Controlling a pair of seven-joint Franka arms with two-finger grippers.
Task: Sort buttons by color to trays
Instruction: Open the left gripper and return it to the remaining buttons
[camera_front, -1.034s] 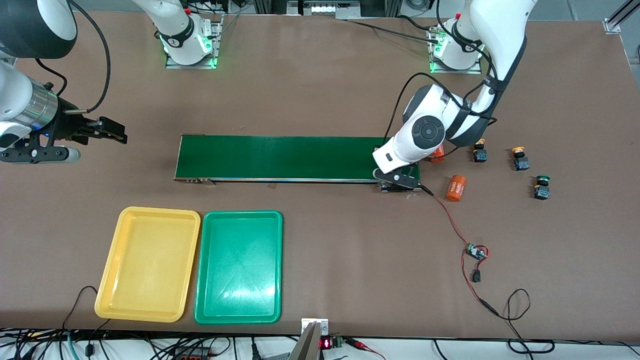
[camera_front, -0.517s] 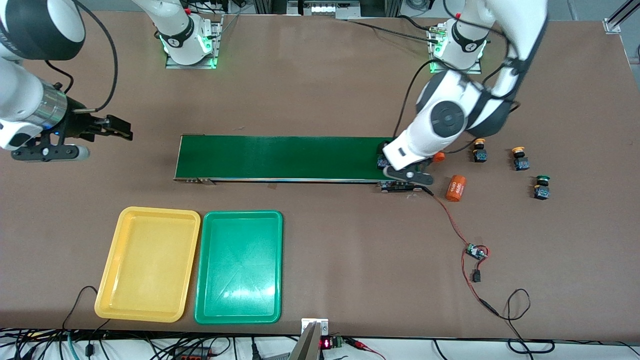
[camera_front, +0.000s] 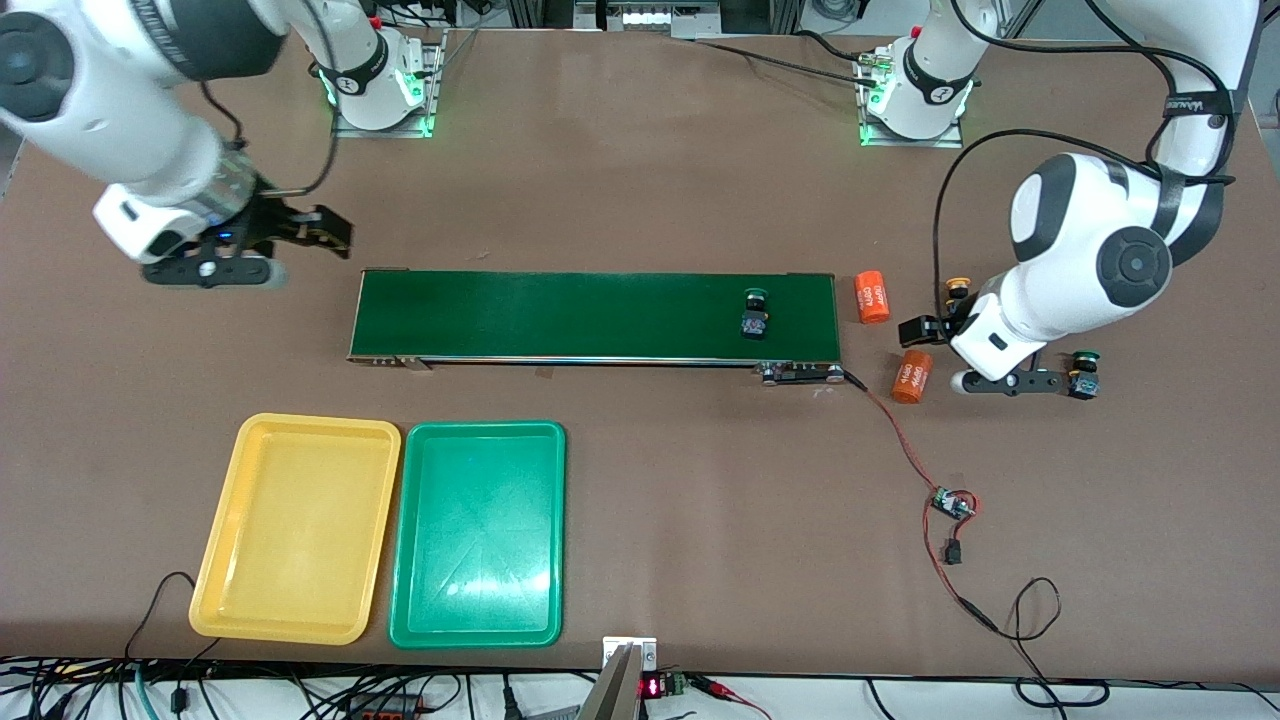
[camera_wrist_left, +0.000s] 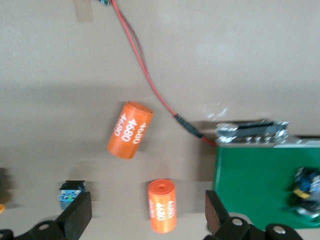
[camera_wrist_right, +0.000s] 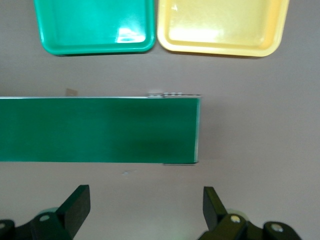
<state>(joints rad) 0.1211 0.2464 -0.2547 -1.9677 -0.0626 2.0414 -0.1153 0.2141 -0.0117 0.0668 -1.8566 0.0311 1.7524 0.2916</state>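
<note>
A green-capped button (camera_front: 755, 314) (camera_wrist_left: 306, 187) stands on the dark green conveyor belt (camera_front: 560, 315), near the belt's end on the left arm's side. My left gripper (camera_front: 935, 326) (camera_wrist_left: 146, 220) hangs open and empty over the two orange cylinders beside that end. A yellow-capped button (camera_front: 958, 290) and another green-capped one (camera_front: 1085, 364) peek out from under the left arm. My right gripper (camera_front: 322, 228) (camera_wrist_right: 145, 210) is open and empty over the table by the belt's other end. The yellow tray (camera_front: 300, 530) (camera_wrist_right: 225, 25) and the green tray (camera_front: 480, 535) (camera_wrist_right: 95, 25) lie side by side, nearer the front camera than the belt.
Two orange cylinders (camera_front: 872, 297) (camera_front: 911, 375) lie on the table past the belt's end. A red cable (camera_front: 900, 440) runs from the belt's motor to a small circuit board (camera_front: 950, 502). The robots' bases stand along the table's back edge.
My left gripper has opened, left the green-capped button on the belt and swung off toward the left arm's end of the table. My right gripper has moved closer to the belt.
</note>
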